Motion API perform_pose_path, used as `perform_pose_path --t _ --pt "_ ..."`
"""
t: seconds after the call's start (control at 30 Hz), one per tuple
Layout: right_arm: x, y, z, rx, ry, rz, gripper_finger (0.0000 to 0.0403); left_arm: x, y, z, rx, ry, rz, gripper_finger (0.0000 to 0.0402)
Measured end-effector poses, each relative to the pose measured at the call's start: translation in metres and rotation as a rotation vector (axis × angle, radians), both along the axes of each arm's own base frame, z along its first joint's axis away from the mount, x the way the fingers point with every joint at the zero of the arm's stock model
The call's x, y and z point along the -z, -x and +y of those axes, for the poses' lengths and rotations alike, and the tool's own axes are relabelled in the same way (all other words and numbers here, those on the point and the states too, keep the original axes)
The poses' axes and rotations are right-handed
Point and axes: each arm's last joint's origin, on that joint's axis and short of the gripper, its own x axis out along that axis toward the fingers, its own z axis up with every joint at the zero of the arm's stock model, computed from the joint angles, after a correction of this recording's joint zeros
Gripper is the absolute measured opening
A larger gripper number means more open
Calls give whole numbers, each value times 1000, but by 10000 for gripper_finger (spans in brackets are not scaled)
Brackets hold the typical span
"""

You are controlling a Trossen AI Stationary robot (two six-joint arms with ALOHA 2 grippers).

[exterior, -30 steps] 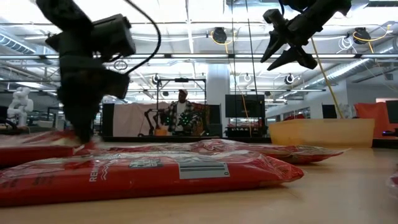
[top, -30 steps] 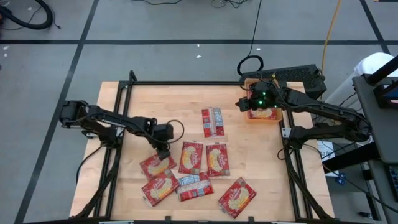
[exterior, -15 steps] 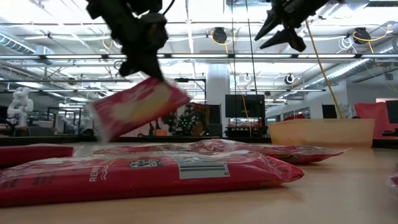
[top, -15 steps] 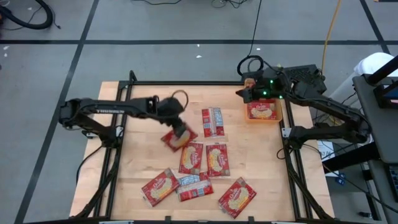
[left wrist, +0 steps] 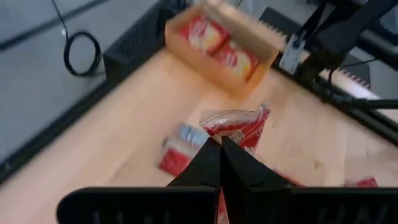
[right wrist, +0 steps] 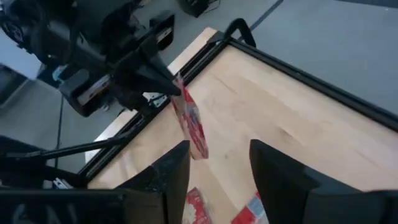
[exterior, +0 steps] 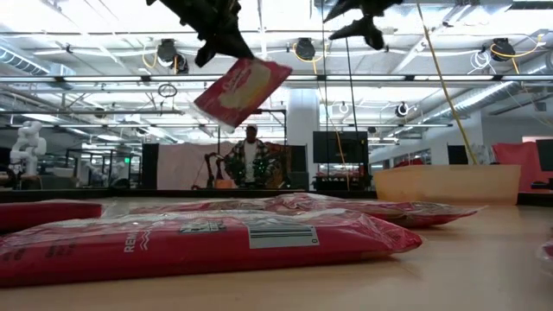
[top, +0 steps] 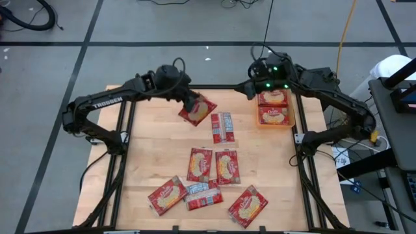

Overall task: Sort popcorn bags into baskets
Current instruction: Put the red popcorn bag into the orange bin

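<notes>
My left gripper (top: 188,101) is shut on a red popcorn bag (top: 197,110), high over the table's far part; the low view shows the bag (exterior: 242,90) tilted in the air. My right gripper (right wrist: 217,163) is open and holds nothing, raised near the table's far edge, left of the orange basket (top: 277,125). Two bags lie flat in the basket (left wrist: 245,79). Several more bags (top: 200,164) lie flat on the table's middle and near part. My left gripper pinches the bag between its two shut fingers at an edge near its upper corner (exterior: 226,64). The fingers slant down from the table's left side. The bag (left wrist: 239,127) hangs below and beyond the fingertips, tilted and lifted clear of the table.
A bag showing its pale reverse (top: 222,127) lies just under the carried one, toward the basket. Black frame rails (top: 195,87) run along the table's far and side edges. Bare wood shows at the table's left (top: 146,140) and right (top: 273,162).
My left gripper took a bag from the near-left cluster, lifted it clear, and swung it up toward the far edge and the basket, tipping from pointing down to more level. The bag now hangs tilted in the air. My right gripper rose and drew toward the far edge.
</notes>
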Motion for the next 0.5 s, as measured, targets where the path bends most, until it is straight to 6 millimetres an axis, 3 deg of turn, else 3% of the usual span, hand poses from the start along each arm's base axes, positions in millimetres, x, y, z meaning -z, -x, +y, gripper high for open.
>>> perform_pose_path --t 0.23,0.5 --pt "-6 -49 -1 -90 3 53 197 -16 5 10 34 -67 -33 1" --pt "1 -94 5 -116 9 112 205 -17 5 9 94 -93 -36 1"
